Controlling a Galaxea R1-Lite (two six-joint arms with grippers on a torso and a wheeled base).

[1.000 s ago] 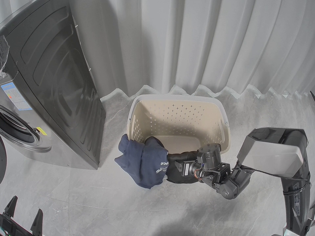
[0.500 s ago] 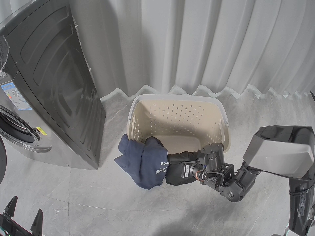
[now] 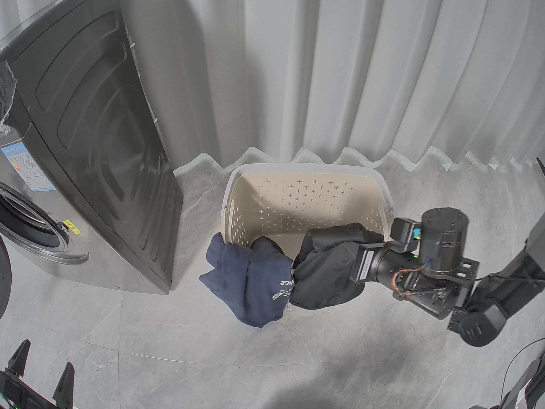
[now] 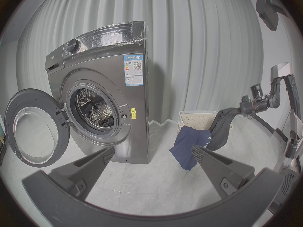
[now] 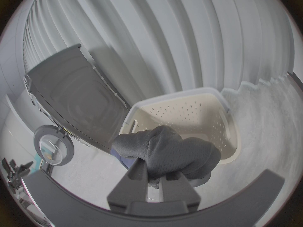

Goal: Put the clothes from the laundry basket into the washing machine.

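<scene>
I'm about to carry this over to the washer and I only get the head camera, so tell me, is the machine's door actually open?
Observer: Yes. The left wrist view shows the washing machine with its door swung wide open and the drum opening uncovered.
Operator: And the grip?
Observer: In the right wrist view the right gripper is shut on a bunched fold of the grey garment.
Operator: Is it lifted clear?
Observer: Not fully, it seems. Seen side-on, it slopes down from the gripper, its lower end beside the blue garment draped over the laundry basket rim.
</scene>
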